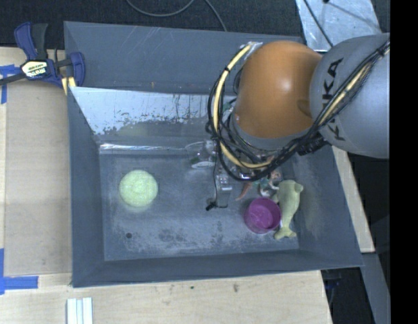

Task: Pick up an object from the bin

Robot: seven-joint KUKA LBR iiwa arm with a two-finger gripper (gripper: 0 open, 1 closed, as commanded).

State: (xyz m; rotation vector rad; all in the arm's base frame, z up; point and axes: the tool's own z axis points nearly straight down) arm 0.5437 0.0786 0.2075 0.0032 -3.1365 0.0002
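fingers [218,196], state untellable, beside purple round object [263,214]; yellow-green toy [288,209] lengthwise near-to-far

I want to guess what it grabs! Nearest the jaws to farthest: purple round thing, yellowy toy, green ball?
1. Purple round thing, close, right side.
2. Yellowy toy, just beyond it.
3. Green ball, far left.
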